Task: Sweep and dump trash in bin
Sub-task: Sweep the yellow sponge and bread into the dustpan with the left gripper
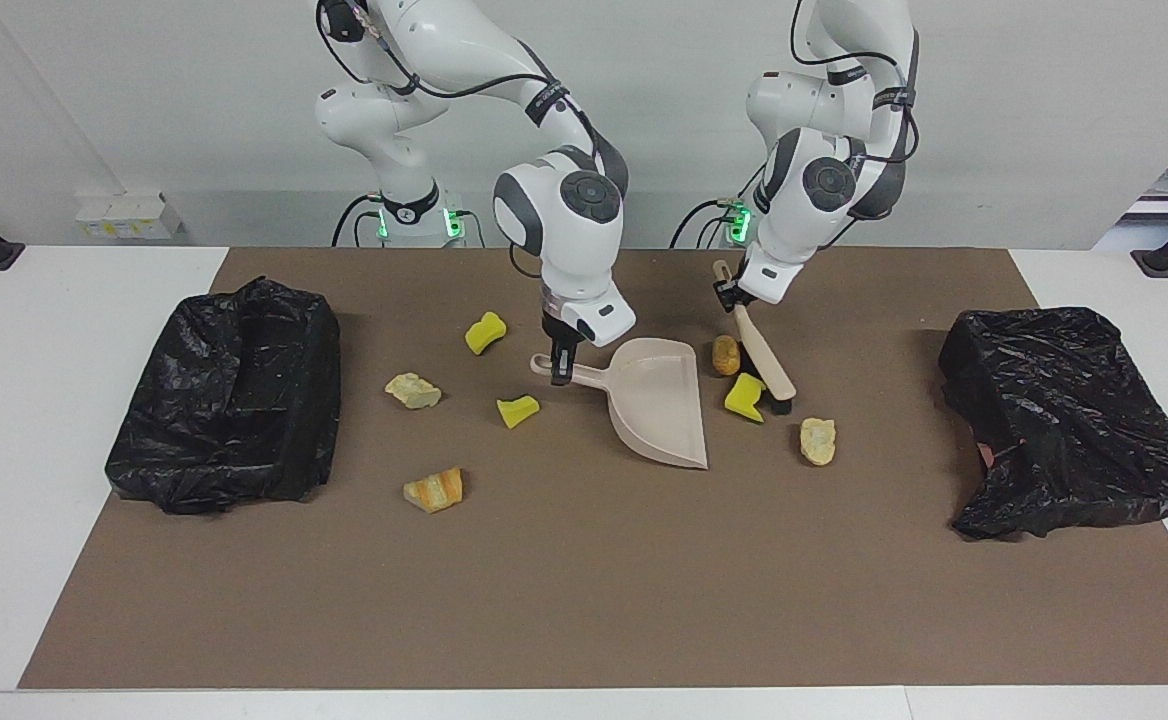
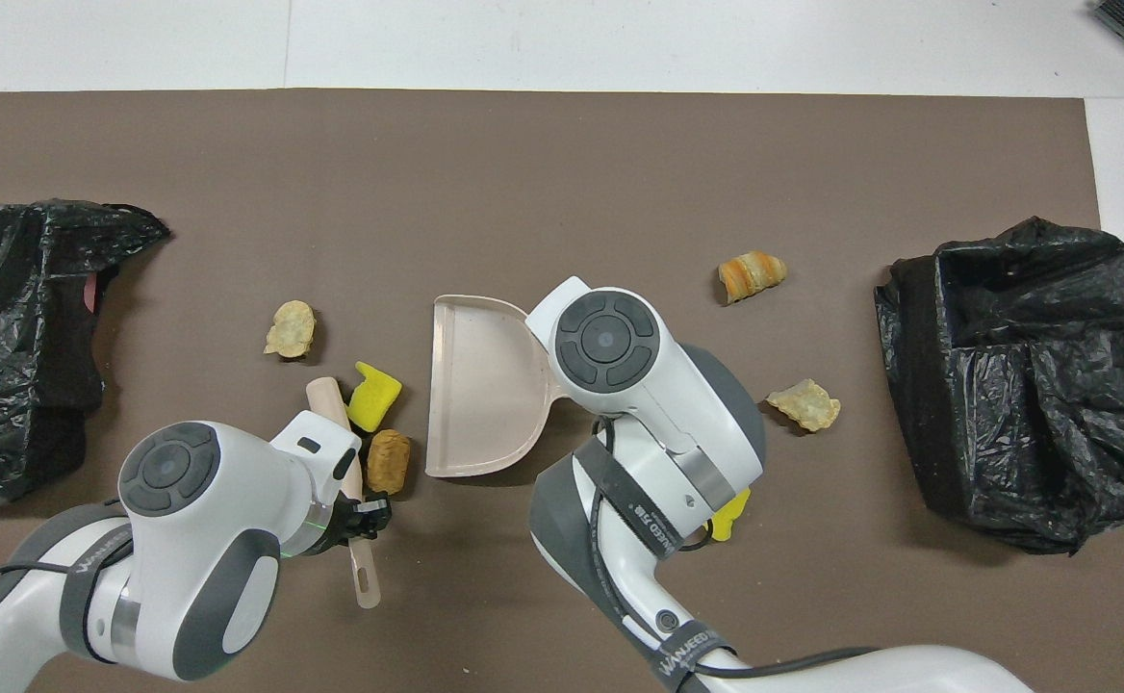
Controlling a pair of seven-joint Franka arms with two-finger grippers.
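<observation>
The right gripper (image 1: 561,365) has its fingers closed on the handle of the beige dustpan (image 1: 658,413), which rests on the brown mat (image 1: 584,590) in the middle of the tabletop (image 1: 34,440), its mouth turned toward the left arm's end. The left gripper (image 1: 726,292) has its fingers closed on the handle of a wooden hand brush (image 1: 764,358), held slantwise with its dark bristles down on the mat.

Of the trash, a yellow sponge bit (image 1: 743,397) lies against the brush head and a brown bread piece (image 1: 725,354) beside it, both just beside the dustpan's mouth. A tan piece (image 1: 817,440) lies near the brush, farther from the robots.

Toward the right arm's end, four more chunks (image 1: 432,489) lie scattered between the dustpan and a black-bagged bin (image 1: 229,400). Another bagged bin (image 1: 1064,420) sits at the left arm's end.

A strap on the right arm reads "WANJEED" (image 2: 685,647).
</observation>
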